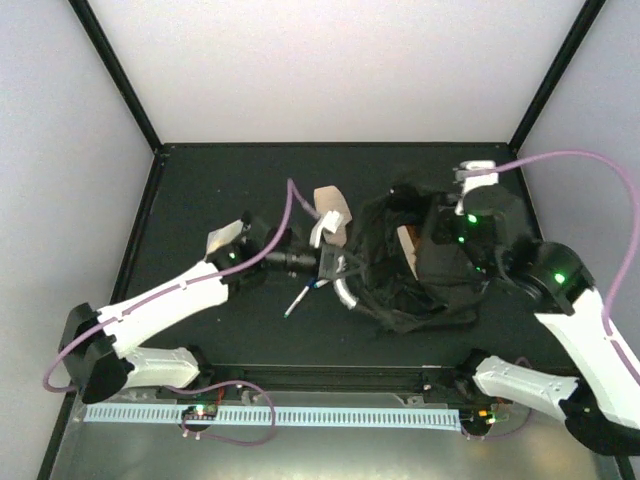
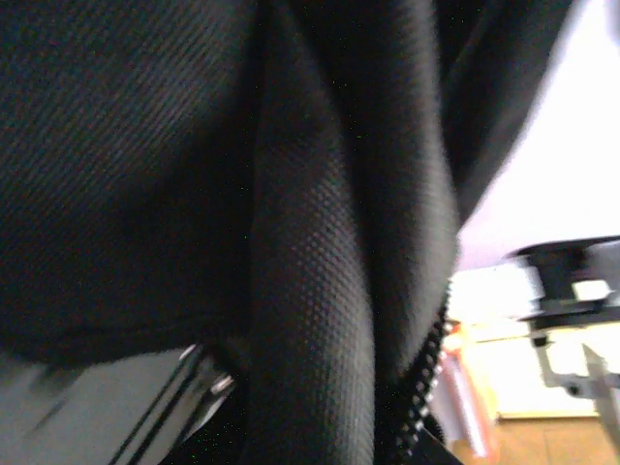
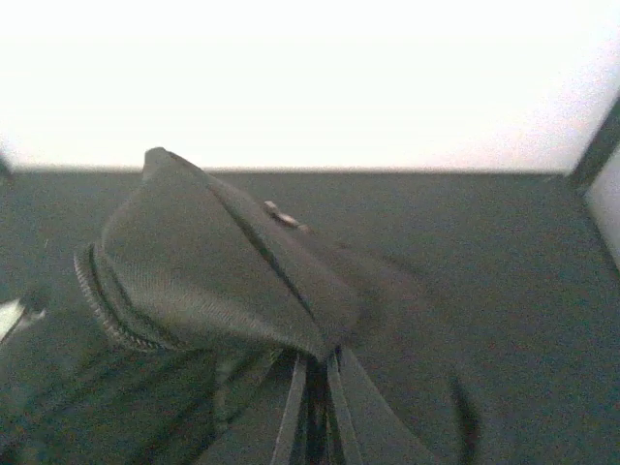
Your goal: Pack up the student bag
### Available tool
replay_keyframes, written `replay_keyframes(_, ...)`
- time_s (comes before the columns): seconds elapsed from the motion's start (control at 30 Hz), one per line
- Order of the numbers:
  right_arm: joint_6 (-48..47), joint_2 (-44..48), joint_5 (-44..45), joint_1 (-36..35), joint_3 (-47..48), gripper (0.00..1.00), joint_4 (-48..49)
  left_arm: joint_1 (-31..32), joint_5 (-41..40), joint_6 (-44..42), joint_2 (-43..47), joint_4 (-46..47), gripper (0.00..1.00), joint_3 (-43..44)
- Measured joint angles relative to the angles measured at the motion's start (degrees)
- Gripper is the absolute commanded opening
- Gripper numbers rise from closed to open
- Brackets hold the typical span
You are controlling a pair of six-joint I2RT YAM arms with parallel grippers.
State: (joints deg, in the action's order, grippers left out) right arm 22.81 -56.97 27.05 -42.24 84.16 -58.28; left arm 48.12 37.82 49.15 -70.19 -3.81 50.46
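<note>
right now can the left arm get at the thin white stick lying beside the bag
Probably yes: the stick lies uncovered on the table just beside the left tool, which is up against the student bag.

So the student bag [image 1: 410,270] sits on the desk [image 1: 200,200]. A pen [image 1: 298,298] lies on the desk just left of the bag. A small pouch [image 1: 328,212] is by the bag's far-left corner. The left gripper [image 1: 332,265] is right at the bag's left edge, between the two.

The black fabric backpack [image 1: 440,275] lies slumped and crumpled on the dark table [image 1: 200,190], right of its middle. The grey curved piece at its left edge is part of the left gripper. A zipper [image 3: 97,300] edges one raised flap.
</note>
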Motion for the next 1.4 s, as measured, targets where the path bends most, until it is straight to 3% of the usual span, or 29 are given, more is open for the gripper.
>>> replay_keyframes(0.17,-1.53,6.64,9.97,0.04,2.89,0.13,1.36,1.64,1.53,1.9,-2.16,-3.96,0.09,21.18)
replay_keyframes(0.23,-1.9,8.09,13.14,0.24,5.31,0.07,1.05,1.9,2.32,2.16,-2.32,-3.65,0.09,25.18)
replay_keyframes(0.3,-2.19,7.96,16.15,0.28,7.82,0.02,0.61,2.08,2.97,2.12,-2.25,-3.23,0.08,26.29)
replay_keyframes(0.43,-3.5,6.29,20.04,0.28,12.68,0.03,-1.38,2.05,3.91,2.34,-4.5,-4.02,0.08,24.74)
replay_keyframes(0.57,-5.44,3.26,20.04,0.28,23.39,0.19,-2.51,1.95,4.02,2.73,-7.48,-6.86,0.09,23.04)
replay_keyframes(0.67,-6.21,1.75,15.8,0.28,30.6,0.27,-4.22,1.95,3.91,2.12,-7.65,-9.44,0.09,24.06)
replay_keyframes(0.77,-5.6,0.57,9.29,0.28,31.15,0.34,-7.61,1.99,2.97,1.31,-6.95,-10.73,0.09,25.68)
replay_keyframes(1.07,-0.9,0.46,-9.73,0.28,7.1,0.8,-13.84,0.24,-0.24,-0.59,-3.76,-13.94,0.09,27.3)
replay_keyframes(1.4,6.19,10.62,-28.81,0.28,-1.03,0.87,-17.57,-0.87,-1.84,-1.01,-3.52,-14.82,0.09,27.41)
